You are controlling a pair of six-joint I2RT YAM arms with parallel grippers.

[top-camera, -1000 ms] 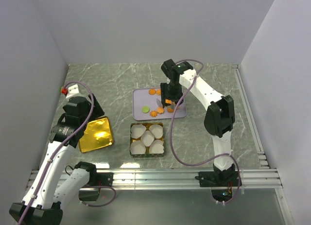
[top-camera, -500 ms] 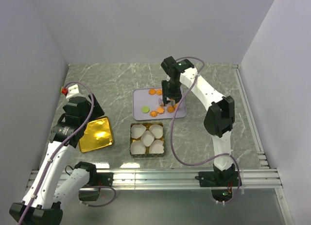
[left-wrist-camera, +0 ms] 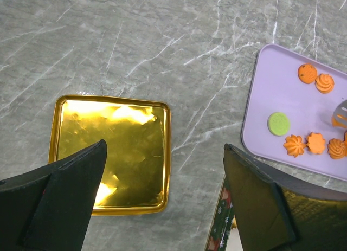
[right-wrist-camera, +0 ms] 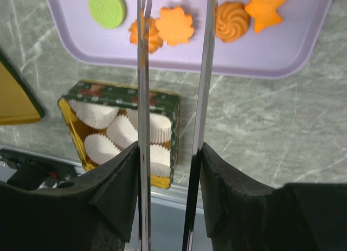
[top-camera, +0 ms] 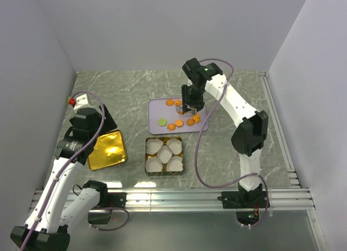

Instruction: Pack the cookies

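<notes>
1. The cookies (right-wrist-camera: 175, 25) lie flat on the lilac tray (top-camera: 156, 107) at mid-table, just beyond the tin (right-wrist-camera: 116, 94) of white paper cups (right-wrist-camera: 127, 133). The green one (left-wrist-camera: 278, 123) sits toward the tray's left.
2. They look light, stiff and brittle. A hard squeeze would likely chip or snap them, and they may skate on the smooth tray.
3. The best hold, I judge, is a gentle pinch across opposite edges at the widest part.
4. The right gripper (top-camera: 190, 111) hangs over the tray's right half with its thin blades a little apart. The tips run out of its own camera's view, so I cannot tell whether they pinch a cookie.
5. The left gripper (left-wrist-camera: 165, 148) hovers over the gold tray (left-wrist-camera: 108, 137) at the near left, jaws spread wide and empty.
</notes>
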